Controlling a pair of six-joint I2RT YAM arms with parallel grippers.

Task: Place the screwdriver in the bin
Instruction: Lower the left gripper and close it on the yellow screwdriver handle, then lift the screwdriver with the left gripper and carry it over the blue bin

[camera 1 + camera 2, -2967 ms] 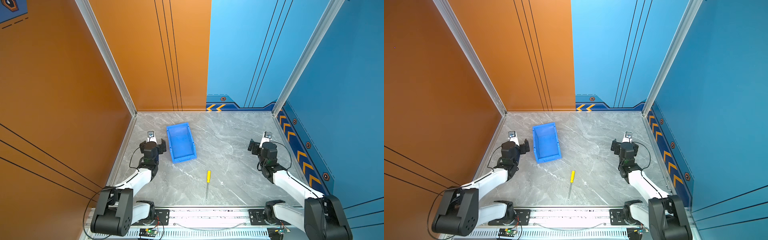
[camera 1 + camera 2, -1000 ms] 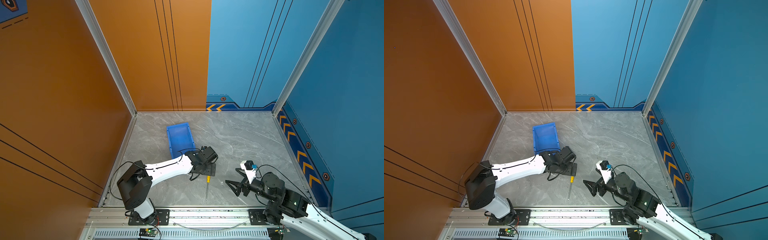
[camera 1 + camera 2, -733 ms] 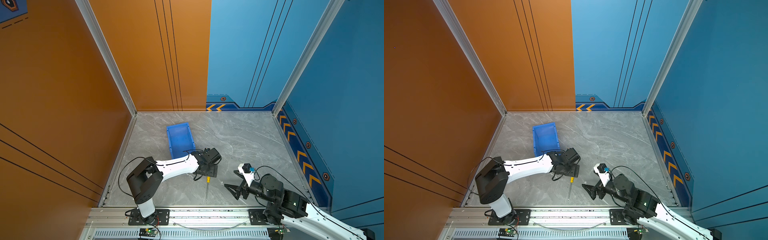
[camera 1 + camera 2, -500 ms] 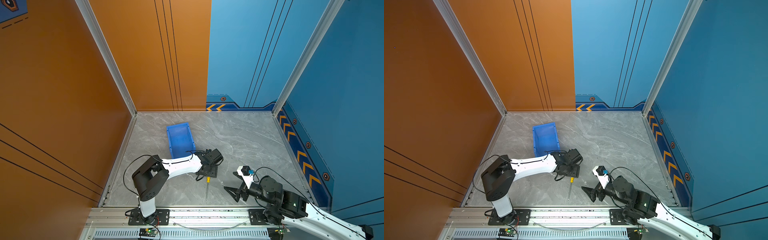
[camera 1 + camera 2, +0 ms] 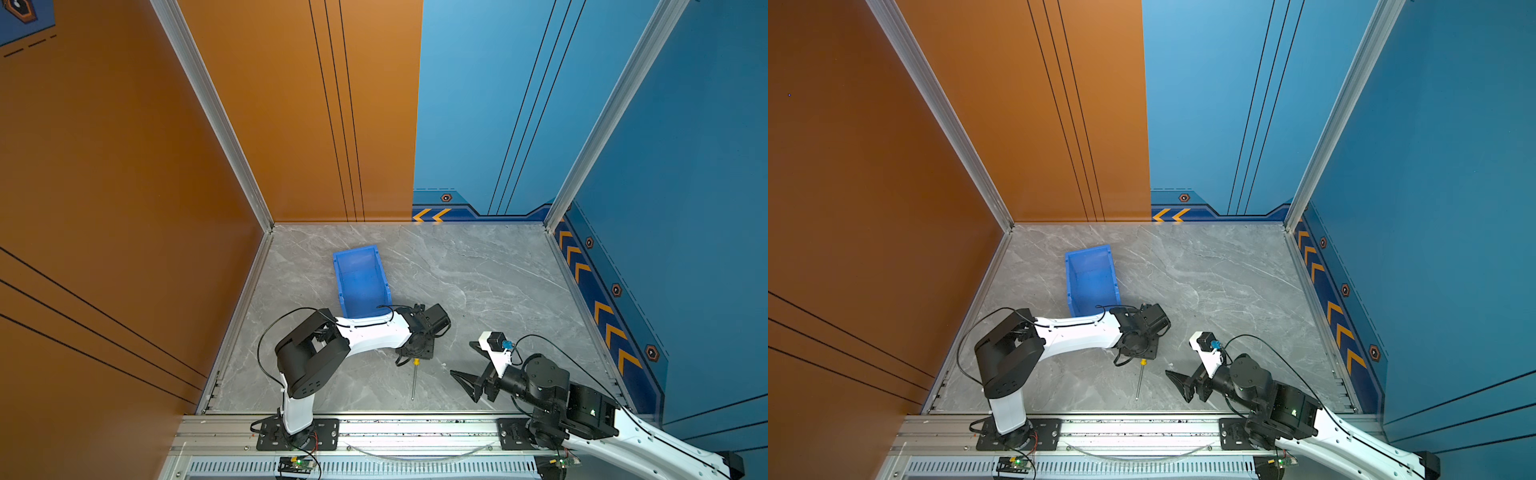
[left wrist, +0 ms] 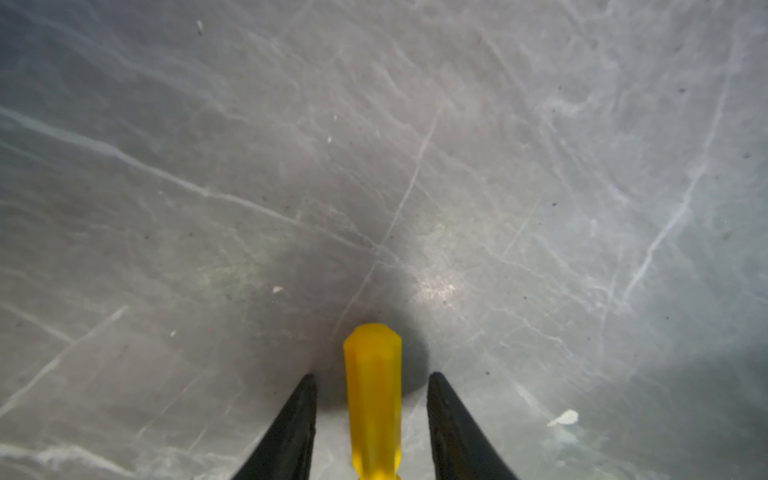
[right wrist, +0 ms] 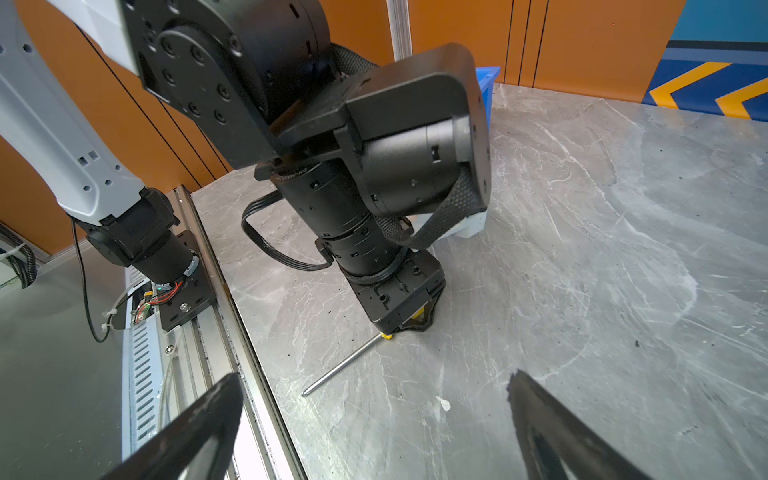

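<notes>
The screwdriver [image 5: 414,382] lies on the grey floor near the front rail, its thin shaft [image 7: 345,361] pointing at the rail. My left gripper [image 5: 417,355] stands upright over its yellow handle [image 6: 374,395]. The black fingers [image 6: 299,419] straddle the handle with a gap on each side, so my left gripper [image 6: 372,376] is open. The blue bin [image 5: 337,274] sits empty just behind the left arm, as both top views show [image 5: 1070,274]. My right gripper [image 5: 463,386] hovers open to the right of the shaft, with nothing between its fingertips [image 7: 374,376].
The left arm's white link [image 5: 365,334] crosses the near end of the bin. The aluminium front rail [image 5: 374,428] runs close to the screwdriver's tip. Orange and blue walls enclose the floor on three sides.
The left arm's elbow has swung forward and to the right while its gripper moved down over the yellow handle. The right gripper has swung toward the front rail, still open.
</notes>
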